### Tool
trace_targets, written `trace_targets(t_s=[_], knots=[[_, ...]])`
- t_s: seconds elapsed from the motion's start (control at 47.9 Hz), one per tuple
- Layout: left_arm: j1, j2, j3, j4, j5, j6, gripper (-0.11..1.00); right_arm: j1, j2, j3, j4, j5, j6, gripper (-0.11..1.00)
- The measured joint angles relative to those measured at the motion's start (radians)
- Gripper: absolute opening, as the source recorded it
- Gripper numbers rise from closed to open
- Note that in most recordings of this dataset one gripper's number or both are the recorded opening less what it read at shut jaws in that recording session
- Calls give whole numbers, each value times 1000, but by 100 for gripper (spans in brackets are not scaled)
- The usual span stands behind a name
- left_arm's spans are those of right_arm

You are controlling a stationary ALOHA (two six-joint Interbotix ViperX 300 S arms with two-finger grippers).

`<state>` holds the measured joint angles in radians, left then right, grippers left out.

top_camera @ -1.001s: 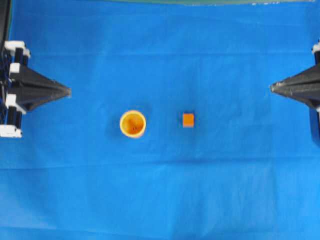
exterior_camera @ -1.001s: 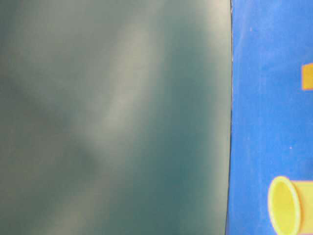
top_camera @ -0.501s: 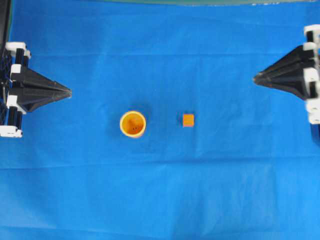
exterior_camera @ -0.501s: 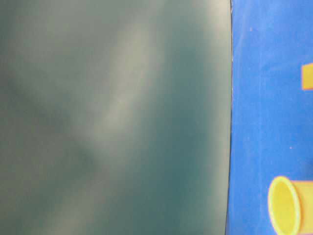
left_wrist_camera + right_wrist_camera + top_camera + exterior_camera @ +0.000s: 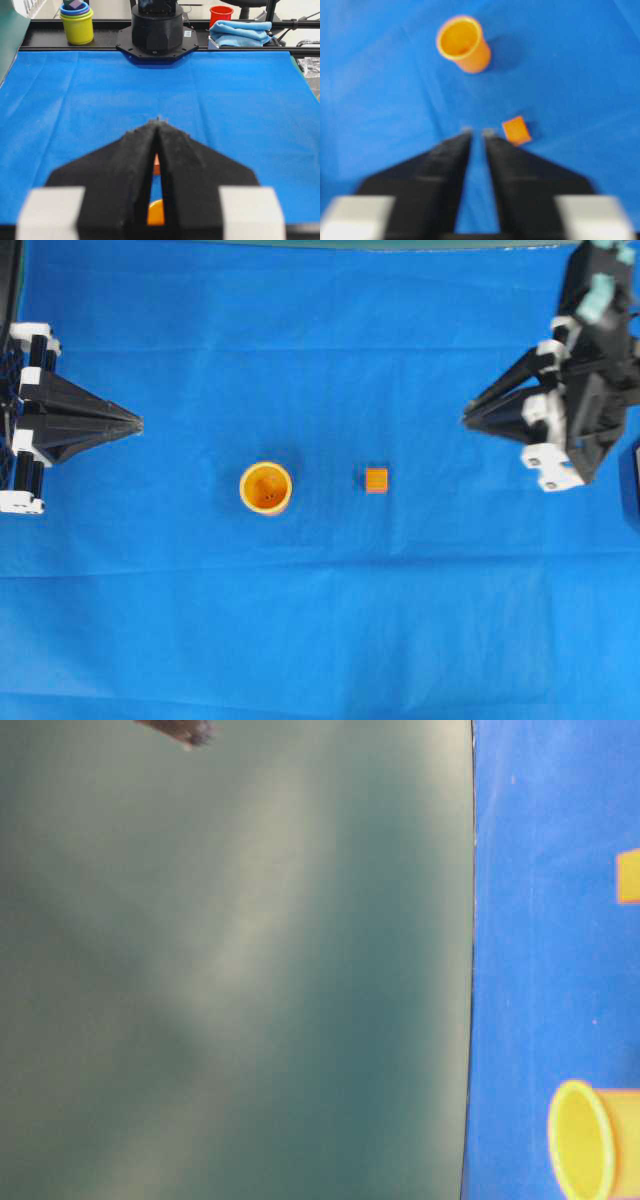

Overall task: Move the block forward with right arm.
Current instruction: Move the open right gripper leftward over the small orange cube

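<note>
Left gripper (image 5: 138, 424) pinched together — right gripper (image 5: 476, 132) slightly parted, holding nothing.

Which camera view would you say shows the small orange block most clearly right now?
The overhead view: the block sits whole and unobstructed on the blue cloth. The right wrist view blurs it, the table-level view crops it at the edge, and the left wrist view shows only a sliver.

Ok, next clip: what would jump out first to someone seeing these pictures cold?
The bright blue cloth covering the table, with just two small orange things near its middle: a cup standing open-side up and, to its right and apart from it, a block. Then the two black arms at the overhead view's edges: the right gripper reaches in toward the block but is well short of it, while the left gripper sits folded to a point.
</note>
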<state>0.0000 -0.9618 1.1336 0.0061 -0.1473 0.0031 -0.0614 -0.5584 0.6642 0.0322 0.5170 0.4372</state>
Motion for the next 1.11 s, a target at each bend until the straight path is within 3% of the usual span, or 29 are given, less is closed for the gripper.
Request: trace_targets(t_s=[0.063, 0.125, 0.313, 0.772, 1.106], knots=[[0, 0, 0, 0, 0, 0, 0, 0, 43, -15, -2, 34, -6, 60], [0, 0, 0, 2, 0, 0, 0, 0, 91, -35, -11, 81, -18, 67], [0, 0, -6, 0, 0, -2, 0, 12, 252, -104, -54, 186, -74, 64], [0, 0, -12, 0, 2, -2, 0, 21, 548, -204, -58, 161, -301, 64], [0, 2, -14, 2, 5, 2, 0, 34, 618, -206, -57, 80, -334, 64]])
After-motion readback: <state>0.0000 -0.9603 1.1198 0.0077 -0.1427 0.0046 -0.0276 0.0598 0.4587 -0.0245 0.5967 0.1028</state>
